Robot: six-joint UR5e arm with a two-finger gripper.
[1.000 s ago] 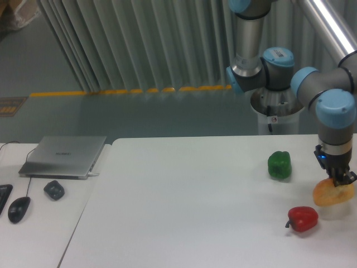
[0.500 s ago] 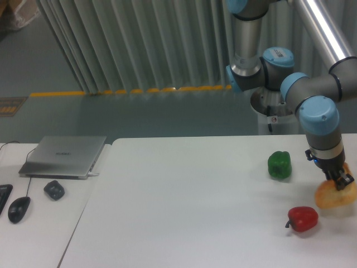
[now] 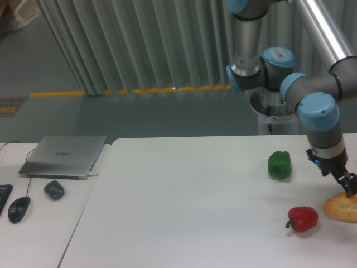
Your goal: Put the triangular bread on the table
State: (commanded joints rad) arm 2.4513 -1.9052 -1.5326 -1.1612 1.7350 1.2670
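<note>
The triangular bread [image 3: 342, 207] is seen lying low at the far right edge of the table [image 3: 184, 201], partly cut off by the frame, at about three o'clock from the red pepper [image 3: 303, 218] and near it, though apart. It appears to rest flat on the white surface, with its lower edge meeting the tabletop; whether any gap is left beneath it cannot be made out. The gripper [image 3: 350, 186] is positioned well above the bread's upper right side, at roughly one o'clock from it, and is tilted. Whether its fingers are parted or closed cannot be told at this size and angle. The green pepper [image 3: 279, 165] is found further back, at about eleven o'clock from the red pepper and well apart from the bread. By judgement, the task is nearly done: the bread seems to have been set down on the right surface. What is left, as far as can be judged, is for the arm to be moved away.
</note>
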